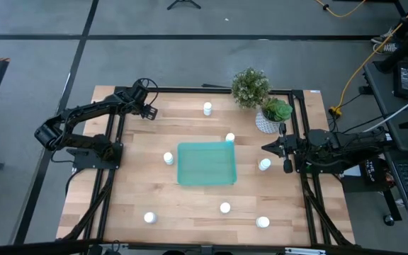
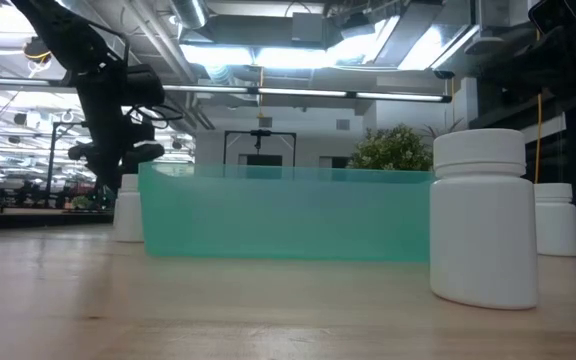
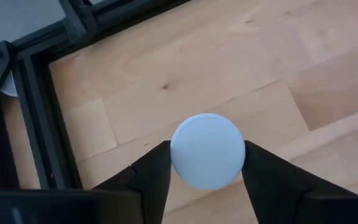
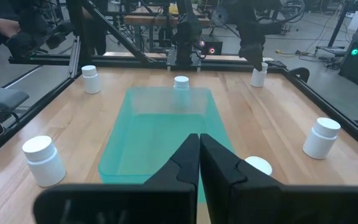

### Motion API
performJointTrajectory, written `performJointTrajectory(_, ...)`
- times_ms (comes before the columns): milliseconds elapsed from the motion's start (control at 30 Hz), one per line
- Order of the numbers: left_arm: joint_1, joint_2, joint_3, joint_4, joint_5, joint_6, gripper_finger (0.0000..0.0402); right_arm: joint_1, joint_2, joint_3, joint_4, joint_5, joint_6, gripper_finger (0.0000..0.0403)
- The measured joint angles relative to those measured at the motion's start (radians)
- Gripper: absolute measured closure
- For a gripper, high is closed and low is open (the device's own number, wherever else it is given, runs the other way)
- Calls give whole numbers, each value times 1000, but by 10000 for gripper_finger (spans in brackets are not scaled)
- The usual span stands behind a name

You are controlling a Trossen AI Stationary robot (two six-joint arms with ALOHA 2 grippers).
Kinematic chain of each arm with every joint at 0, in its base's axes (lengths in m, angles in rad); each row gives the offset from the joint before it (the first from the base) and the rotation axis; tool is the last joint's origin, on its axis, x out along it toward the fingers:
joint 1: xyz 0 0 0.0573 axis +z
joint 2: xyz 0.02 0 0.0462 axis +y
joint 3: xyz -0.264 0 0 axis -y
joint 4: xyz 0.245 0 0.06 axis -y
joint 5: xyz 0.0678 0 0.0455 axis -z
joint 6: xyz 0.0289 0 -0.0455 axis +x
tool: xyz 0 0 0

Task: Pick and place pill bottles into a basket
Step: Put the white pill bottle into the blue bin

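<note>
Left gripper (image 1: pixel 149 111) over far-left corner of light wooden table (image 1: pixel 140 191), fingers (image 3: pixel 151 174) closing on small white round-capped pill bottle (image 3: pixel 207 150). Shallow teal translucent plastic tray (image 1: pixel 206 163) at table centre, nothing inside. Seven more white bottles standing on table around tray: one (image 1: pixel 168 158) just left of it, one (image 1: pixel 230 137) touching its far-right corner. Right gripper (image 1: pixel 269 147) at right edge, fingers pressed together, nothing held, bottle (image 1: pixel 264 164) just beside it.
</note>
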Motion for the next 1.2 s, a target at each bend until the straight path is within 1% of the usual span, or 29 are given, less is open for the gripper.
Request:
performJointTrajectory(133,0,0,0,1,-1,0,245,0,0,0,0,0,0,386)
performJointTrajectory(333,0,0,0,1,-1,2,246,0,0,0,0,0,0,386)
performJointTrajectory(467,0,0,0,3,6,29,247,0,0,0,0,0,0,386)
performJointTrajectory(533,0,0,0,9,31,48,246,0,0,0,0,0,0,386)
performJointTrajectory(700,0,0,0,34,138,102,246,0,0,0,0,0,-4,386)
performJointTrajectory(833,0,-14,0,34,171,139,246,0,0,0,0,0,-4,386)
performJointTrajectory(1033,0,-98,0,35,226,188,246,0,0,0,0,1,-14,386)
performJointTrajectory(1200,-20,-182,0,35,302,206,246,0,0,0,0,2,-82,386)
